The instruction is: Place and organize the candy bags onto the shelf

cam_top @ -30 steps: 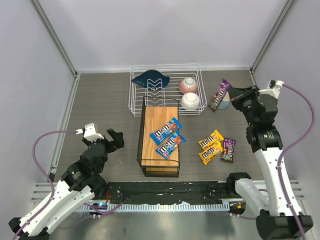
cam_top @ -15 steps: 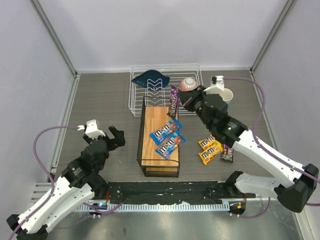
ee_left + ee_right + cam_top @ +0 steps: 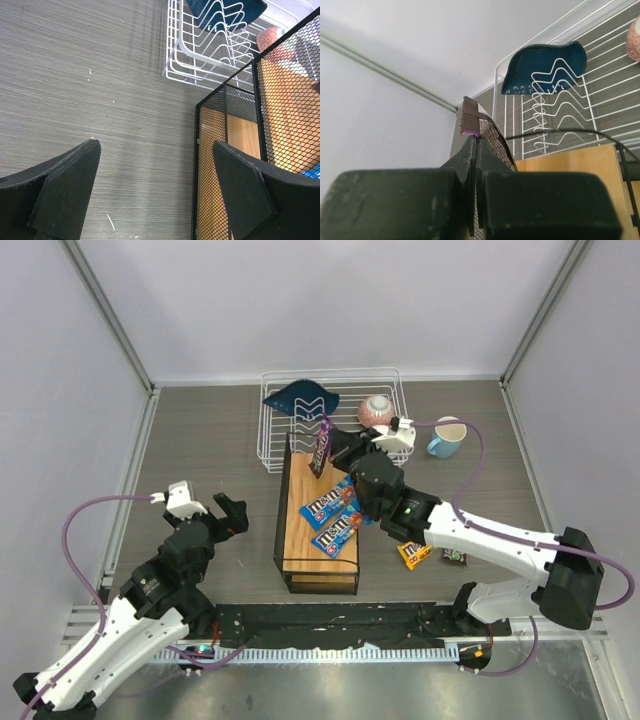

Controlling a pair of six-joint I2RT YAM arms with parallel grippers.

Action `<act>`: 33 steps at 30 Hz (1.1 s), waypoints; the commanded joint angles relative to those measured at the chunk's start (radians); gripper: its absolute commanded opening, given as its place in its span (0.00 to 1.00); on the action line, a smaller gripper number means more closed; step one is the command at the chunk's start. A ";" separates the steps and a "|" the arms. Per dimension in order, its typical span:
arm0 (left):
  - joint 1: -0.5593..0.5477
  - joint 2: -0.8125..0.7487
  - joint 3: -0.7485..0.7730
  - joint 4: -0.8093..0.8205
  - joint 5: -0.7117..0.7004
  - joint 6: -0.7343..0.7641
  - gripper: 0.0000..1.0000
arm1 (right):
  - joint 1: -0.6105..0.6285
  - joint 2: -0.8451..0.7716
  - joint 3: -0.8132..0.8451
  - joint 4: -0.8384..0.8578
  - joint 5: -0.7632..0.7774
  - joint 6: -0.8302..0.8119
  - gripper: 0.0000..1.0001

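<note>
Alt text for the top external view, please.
The right gripper, fingers shut, holds a purple candy bag upright above the far end of the shelf, where two blue candy bags lie. The left gripper is open, left of the shelf.

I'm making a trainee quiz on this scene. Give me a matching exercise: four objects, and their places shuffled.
1 purple glossy candy packet
2 pair of blue glossy candy packets
3 light blue mug
4 dark blue wavy-edged dish

A in the white wire rack
B flat on the wooden top of the shelf
C shut in the right hand
D on the grey table, right of the rack

Pairs: 1-C, 2-B, 3-D, 4-A
</note>
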 commanded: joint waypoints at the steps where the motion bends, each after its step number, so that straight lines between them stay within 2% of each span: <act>1: -0.003 -0.013 0.004 -0.002 -0.008 -0.014 1.00 | 0.112 0.025 0.005 0.112 0.242 0.010 0.01; 6: -0.003 -0.019 0.001 -0.001 -0.009 -0.014 1.00 | 0.200 0.080 -0.010 0.188 0.415 -0.035 0.01; 17: -0.003 -0.024 -0.005 -0.002 -0.009 -0.017 1.00 | 0.263 0.154 -0.022 0.190 0.543 -0.056 0.01; 24: -0.003 -0.026 -0.013 -0.002 -0.009 -0.018 1.00 | 0.272 0.102 -0.050 0.121 0.509 -0.069 0.10; 26: -0.003 -0.026 -0.014 0.002 -0.011 -0.017 1.00 | 0.276 0.086 -0.047 0.038 0.500 -0.043 0.14; 33: -0.003 -0.010 -0.013 0.007 -0.012 -0.015 1.00 | 0.280 0.011 -0.070 -0.123 0.458 0.023 0.34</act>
